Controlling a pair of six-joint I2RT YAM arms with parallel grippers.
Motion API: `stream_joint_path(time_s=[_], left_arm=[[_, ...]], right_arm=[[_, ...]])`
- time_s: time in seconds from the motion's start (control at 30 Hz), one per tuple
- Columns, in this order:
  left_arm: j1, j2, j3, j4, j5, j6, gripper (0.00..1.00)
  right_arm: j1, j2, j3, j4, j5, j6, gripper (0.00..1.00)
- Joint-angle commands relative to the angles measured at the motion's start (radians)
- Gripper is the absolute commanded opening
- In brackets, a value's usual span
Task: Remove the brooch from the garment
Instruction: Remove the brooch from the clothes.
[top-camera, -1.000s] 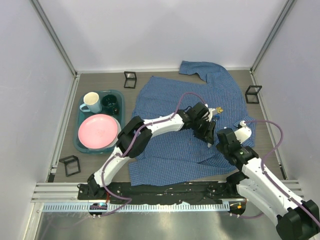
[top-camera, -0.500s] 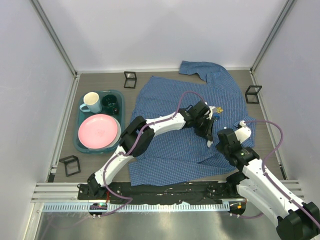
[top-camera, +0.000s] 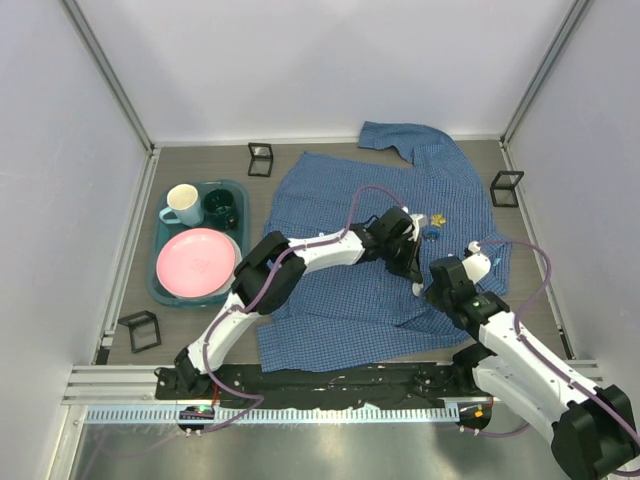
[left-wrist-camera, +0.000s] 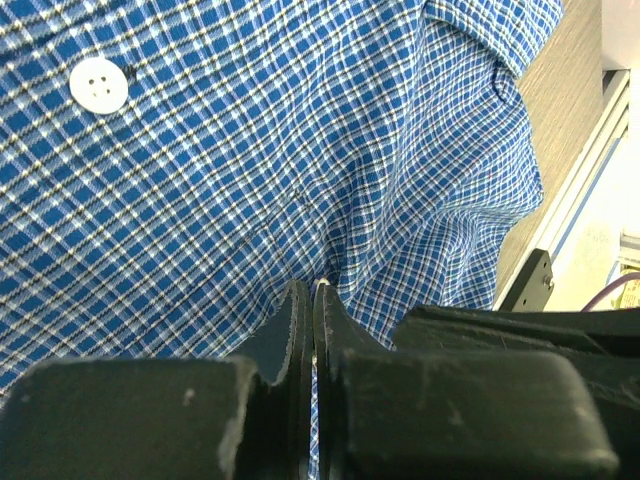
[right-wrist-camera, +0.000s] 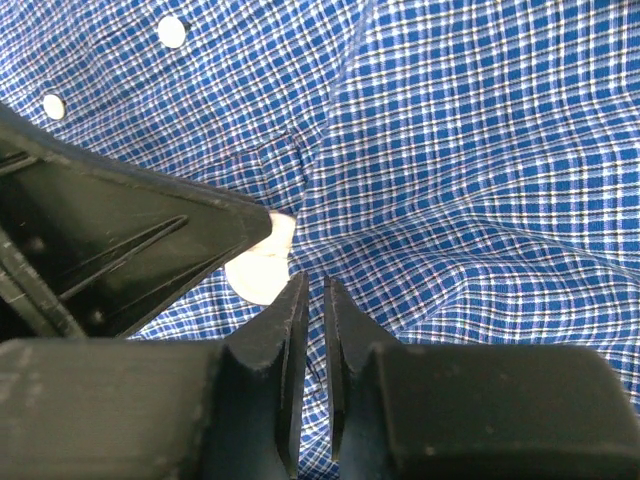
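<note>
Here, the left gripper (left-wrist-camera: 312, 290) is pinched shut on the brooch (top-camera: 433, 226), right gripper (right-wrist-camera: 310, 285) barely apart.

Blue checked garment (top-camera: 340, 190) lies spread out, small brooch (top-camera: 437, 218) on it.

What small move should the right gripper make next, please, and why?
Probably open the right gripper wider and ease it toward the brooch. The left gripper is shut on the brooch, and the right jaws, a slit apart, hold nothing.
</note>
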Motion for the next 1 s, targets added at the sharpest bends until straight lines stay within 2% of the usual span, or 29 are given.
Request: stream_joint_path(time_s=[0.0, 0.2, 0.4, 0.7, 0.97], left_arm=[[-0.002, -0.083, -0.094, 0.143, -0.017, -0.023, 0.00], [-0.002, -0.086, -0.140, 0.229, -0.003, -0.066, 0.00], [-0.006, -0.085, -0.138, 0.244, 0.014, -0.084, 0.00], [-0.019, -0.089, -0.152, 0.284, 0.024, -0.092, 0.00], [-0.020, -0.103, -0.184, 0.327, 0.030, -0.092, 0.00]], right_arm=[[0.004, -0.011, -0.034, 0.082, 0.013, 0.067, 0.17], [0.003, -0.051, -0.093, 0.131, 0.011, 0.116, 0.17], [0.003, -0.101, -0.146, 0.189, 0.021, 0.132, 0.22], [0.001, -0.112, -0.120, 0.188, 0.082, 0.106, 0.26], [-0.002, -0.086, -0.100, 0.205, 0.091, 0.083, 0.24]])
